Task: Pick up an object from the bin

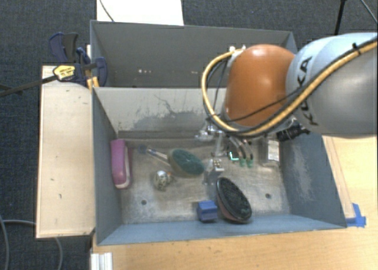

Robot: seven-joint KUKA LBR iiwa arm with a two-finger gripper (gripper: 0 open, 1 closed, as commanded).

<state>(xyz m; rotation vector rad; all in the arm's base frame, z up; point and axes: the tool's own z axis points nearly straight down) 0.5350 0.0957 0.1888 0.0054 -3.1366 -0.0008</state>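
The tool (215, 171) hangs right at the top-left rim of the black oval bristly brush (234, 199), can't tell how wide it is, with a fuzzy teal pad (186, 162) up-left of that brush and a boxy blue block (207, 210) beside it.

Single arm (339, 85) extends in from the right edge: a thick silver-grey link lying roughly level, with dark lettering on its rounded end. The wrist bends downward under a smooth, dome-shaped orange cover (257, 83) that faces the camera. Yellow and black cables (206, 88) run along the grey link, loop wide to the left of the cover and curl back beneath it. Below the dome sits dark wrist hardware with a small green light. The pincer (215, 167) is slim bare metal. It hangs from that hardware, pointing down and slightly left, low under the cover's left side.
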